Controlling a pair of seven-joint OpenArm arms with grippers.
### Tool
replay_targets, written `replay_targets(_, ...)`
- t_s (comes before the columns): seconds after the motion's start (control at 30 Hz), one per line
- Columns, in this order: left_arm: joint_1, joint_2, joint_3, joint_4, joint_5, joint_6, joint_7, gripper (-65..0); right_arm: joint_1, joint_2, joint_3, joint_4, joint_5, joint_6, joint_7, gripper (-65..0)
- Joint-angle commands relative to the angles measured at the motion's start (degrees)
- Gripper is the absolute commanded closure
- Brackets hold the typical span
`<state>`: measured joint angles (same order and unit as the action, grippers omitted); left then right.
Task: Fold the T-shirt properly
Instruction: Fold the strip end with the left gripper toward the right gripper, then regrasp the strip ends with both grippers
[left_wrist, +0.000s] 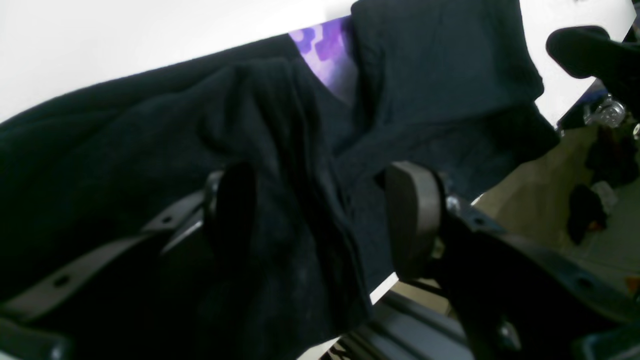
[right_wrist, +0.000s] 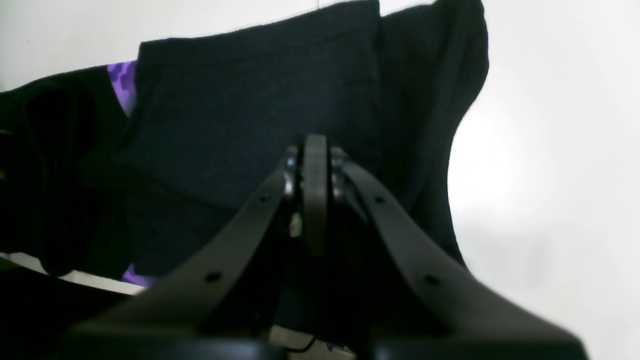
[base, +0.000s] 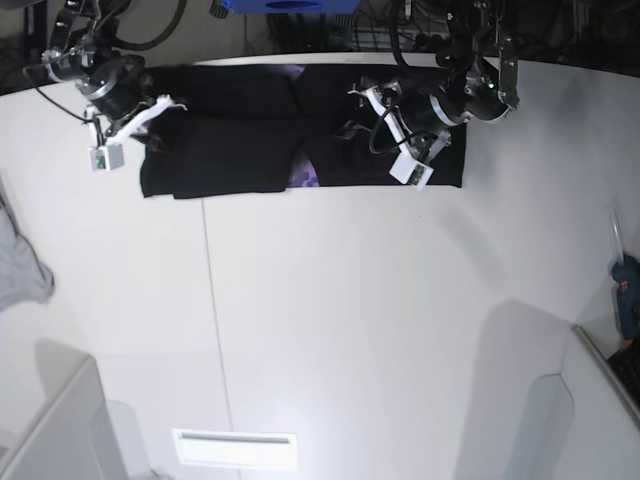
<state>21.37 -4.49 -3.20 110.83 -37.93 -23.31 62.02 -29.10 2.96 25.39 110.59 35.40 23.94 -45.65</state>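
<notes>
Right now the black T-shirt (base: 240, 140) lies flat as a long strip at the far side of the white table (base: 330, 330). A little purple print (base: 305, 178) peeks out near the middle, where two folded parts meet.

The left gripper (left_wrist: 320, 210) hovers well above its end of the shirt. Its two fingers (left_wrist: 412, 215) are spread apart. A bumpy ridge of black cloth shows below them, but the fingers do not squeeze it. Just past the fingers, the purple patch shows between two black flaps.

The right gripper (right_wrist: 314, 165) is at the other end of the shirt. Its fingers are pressed tight together, and I see no cloth caught between them. A smooth folded black panel lies right in front of this gripper. A thin bit of purple shows off to its left side, and bare white table is off to its right.

A light grey cloth (base: 18, 262) lies at the table's edge, well apart from both grippers.
</notes>
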Motion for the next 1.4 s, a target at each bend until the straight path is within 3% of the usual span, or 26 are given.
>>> replay_targets(0.0,0.2,-0.1,-0.4,1.7,-1.3,-0.3,-1.0,-39.0,0.0,0.5,0.3,0.9,0.8,0.0,1.0,0.0)
replay_targets(0.1,0.6,-1.2,-1.9,2.4,-1.3,-0.3,-1.0,-35.5,0.0,0.5,0.4,0.9,1.1,0.1,1.1,0.0)
replay_targets(0.13,0.8,-1.5,-2.7,2.3,-1.3,-0.3,-1.0,-30.6,0.0,0.5,0.4,1.0,1.1,0.1,1.0,0.0)
replay_targets(0.23,2.5,-2.4,-7.7,2.2,-1.3,-0.3,-1.2,-4.8,0.0,0.5,0.4,1.1,1.2,0.2,0.9,0.0)
replay_targets(0.27,2.9,-2.6,-10.2,2.2,-1.3,-0.3,-1.2,0.0,0.0,0.5,0.4,1.1,1.2,0.2,0.9,0.0)
replay_targets(0.3,3.0,-2.6,-12.7,2.1,-1.3,-0.3,-1.2,0.0,0.0,0.5,0.6,1.1,1.2,0.2,0.9,-0.2)
replay_targets(0.43,3.7,-2.7,-24.4,2.1,-1.2,-1.3,-1.3,0.0,0.9,0.2,3.8,1.1,1.2,0.3,-1.3,-34.7)
replay_targets(0.5,3.9,-2.9,-28.8,2.0,-1.1,-3.2,-1.3,0.0,2.0,0.2,6.0,0.9,1.2,0.4,-3.6,-40.1)
replay_targets(0.63,4.6,-4.6,-35.7,1.8,-0.7,-9.0,-1.4,0.0,4.5,0.5,8.4,0.8,1.2,0.4,-9.4,-40.2)
replay_targets(0.73,4.6,-4.7,-40.4,0.3,-0.4,-10.4,-1.7,0.0,6.6,0.6,8.5,0.3,1.2,0.5,-13.1,-40.2)
replay_targets(0.83,5.0,-4.7,-41.9,-1.0,4.4,-11.5,-5.4,0.0,8.6,0.6,8.5,-1.9,1.2,0.5,-15.3,-40.2)
replay_targets(0.97,7.2,-4.4,-39.1,-4.1,13.2,-16.6,-13.6,0.0,9.8,0.6,8.3,-6.0,1.2,0.5,-16.0,-40.4)
replay_targets(1.1,8.3,-4.3,-37.6,-9.0,14.6,-16.7,-17.5,0.0,10.5,0.6,8.2,-8.9,1.2,0.5,-16.1,-40.4)
replay_targets(1.37,7.7,-4.3,-37.4,-11.4,14.8,-16.7,-17.8,0.0,10.1,0.5,8.0,-9.5,1.1,0.5,-16.1,-40.4)
